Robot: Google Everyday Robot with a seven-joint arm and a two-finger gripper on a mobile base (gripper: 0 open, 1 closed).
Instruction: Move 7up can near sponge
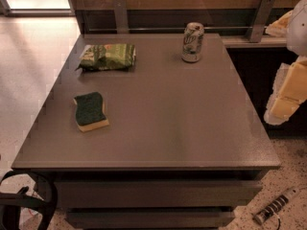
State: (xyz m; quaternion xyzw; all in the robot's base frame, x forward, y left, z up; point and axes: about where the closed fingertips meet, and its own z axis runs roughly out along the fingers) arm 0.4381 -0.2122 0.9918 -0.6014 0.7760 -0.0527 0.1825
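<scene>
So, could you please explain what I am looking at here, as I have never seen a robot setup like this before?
Certainly. This is a single picture from the robot's only camera, looking down across a grey table. Where the camera is mounted is not on record. The machine is a robot with two arms, only the right one in view. The pale blocky shapes at the right edge are that arm, ending in the gripper, which hangs off the table's right side. It does not appear to hold anything. Three things are on the table. The 7up can stands upright near the far edge, a flat green snack bag lies at the far left, and the sponge lies green side up, nearer on the left. The can and sponge are well apart, so the move is not yet done.
</scene>
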